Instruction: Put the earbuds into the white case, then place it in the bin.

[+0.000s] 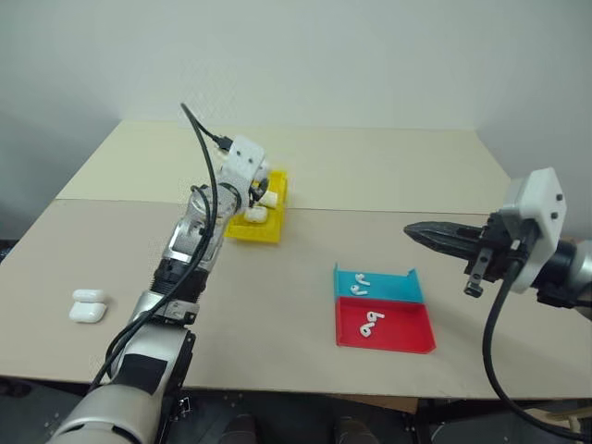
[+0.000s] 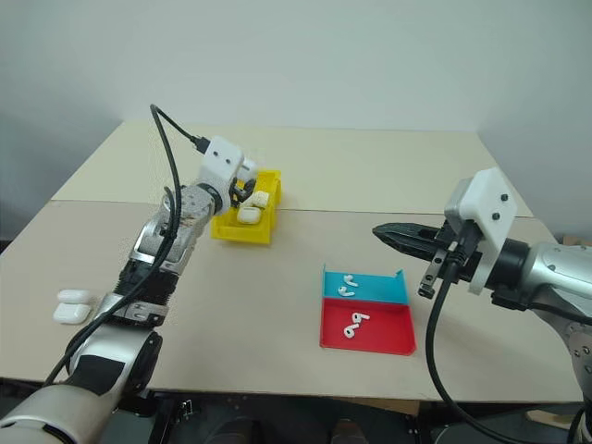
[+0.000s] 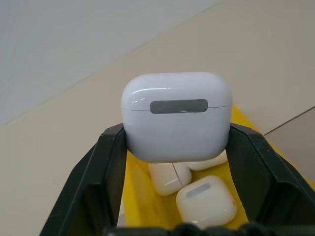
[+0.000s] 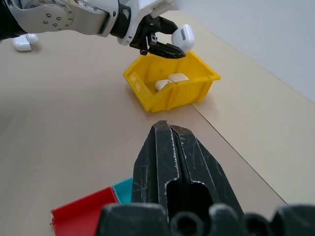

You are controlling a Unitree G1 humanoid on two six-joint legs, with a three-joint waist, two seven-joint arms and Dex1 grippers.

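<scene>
White and glossy, the case (image 3: 176,115) sits clamped between the two black fingers of my left gripper (image 4: 165,45), lid seam running crosswise to the grip and a grey oblong patch on its face — no lettering or brand that I can read on it. From the head camera that hand is at about 11 o'clock on the table, and the case hangs just above the open top of the yellow bin (image 1: 275,225), not yet inside. That gap is what the next move turns on, as I judge it: the bin lies directly beneath the held case, so a short drop or a simple release should do it. Other white cases (image 3: 204,204) already lie in the bin.

My right gripper (image 1: 424,231) is pressed together on nothing, hovering at about 3 o'clock, well apart from the bin; the left arm is plainly the nearer one. Between them, near 5 o'clock, a blue tray (image 1: 396,288) and a red tray (image 1: 400,332) each hold loose earbuds (image 1: 370,324). Two more cases (image 1: 89,306) rest at 8 o'clock.
</scene>
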